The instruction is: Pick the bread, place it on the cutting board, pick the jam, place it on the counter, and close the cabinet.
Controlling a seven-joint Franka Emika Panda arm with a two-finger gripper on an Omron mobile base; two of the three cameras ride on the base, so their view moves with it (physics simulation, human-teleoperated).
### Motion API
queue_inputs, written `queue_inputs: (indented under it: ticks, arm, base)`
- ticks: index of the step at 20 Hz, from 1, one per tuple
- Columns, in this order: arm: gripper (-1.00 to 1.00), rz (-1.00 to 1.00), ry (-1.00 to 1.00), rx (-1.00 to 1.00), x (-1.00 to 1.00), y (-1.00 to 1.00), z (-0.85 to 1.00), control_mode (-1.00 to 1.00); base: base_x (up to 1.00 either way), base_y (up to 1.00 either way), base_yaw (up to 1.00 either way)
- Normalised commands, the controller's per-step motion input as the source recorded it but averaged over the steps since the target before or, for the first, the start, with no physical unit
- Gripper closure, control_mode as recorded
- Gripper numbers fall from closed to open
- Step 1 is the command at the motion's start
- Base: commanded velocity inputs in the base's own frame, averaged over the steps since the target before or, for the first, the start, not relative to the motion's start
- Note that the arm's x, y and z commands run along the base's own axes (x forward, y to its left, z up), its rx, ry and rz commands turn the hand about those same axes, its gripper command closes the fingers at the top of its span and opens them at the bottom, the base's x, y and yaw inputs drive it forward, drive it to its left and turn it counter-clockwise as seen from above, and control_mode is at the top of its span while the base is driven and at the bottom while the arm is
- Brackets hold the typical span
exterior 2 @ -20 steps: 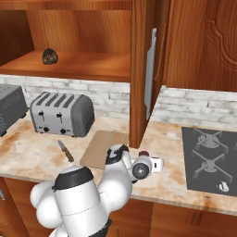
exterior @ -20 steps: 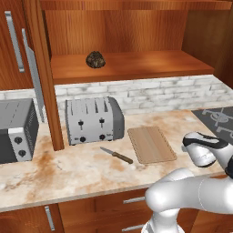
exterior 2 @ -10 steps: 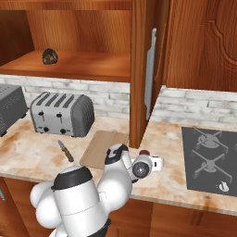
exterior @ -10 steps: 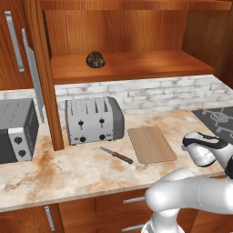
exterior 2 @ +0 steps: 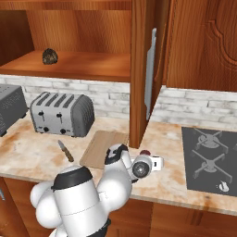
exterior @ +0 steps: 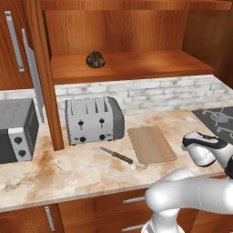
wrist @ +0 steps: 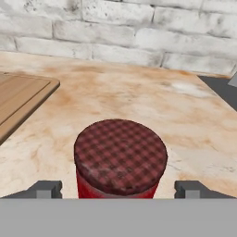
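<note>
Your gripper (wrist: 118, 190) straddles the jam (wrist: 120, 157), fingers wide on either side, not touching. The jar stands upright on the counter (wrist: 139, 102), board (wrist: 18, 99) at ten o'clock.

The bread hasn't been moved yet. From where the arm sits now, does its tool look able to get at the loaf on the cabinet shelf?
Probably yes. The bread sits alone on the open cabinet shelf, with nothing in front. The tool is low, straddling the jam on the counter.
</note>
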Motion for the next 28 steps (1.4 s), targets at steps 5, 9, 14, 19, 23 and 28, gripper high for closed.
queue_inputs:
  ticks: [5, 9, 14, 19, 23, 28]
  arm:
    - [-1.0, 0.0, 0.0, 0.0, 0.0, 0.0, 0.0, -1.0]
    - [-1.0, 0.0, 0.0, 0.0, 0.0, 0.0, 0.01, -1.0]
    - [-1.0, 0.0, 0.0, 0.0, -0.01, 0.0, 0.01, -1.0]
    - [-1.0, 0.0, 0.0, 0.0, -0.09, 0.0, 0.02, -1.0]
    - [-1.0, 0.0, 0.0, 0.0, -0.17, 0.0, 0.03, -1.0]
    - [-1.0, 0.0, -0.02, 0.0, -0.14, 0.0, 0.12, -1.0]
  base:
    - [0.0, 0.0, 0.0]
    - [0.0, 0.0, 0.0]
    - [0.0, 0.0, 0.0]
    - [0.0, 0.0, 0.0]
    - [0.0, 0.0, 0.0]
    - [0.0, 0.0, 0.0]
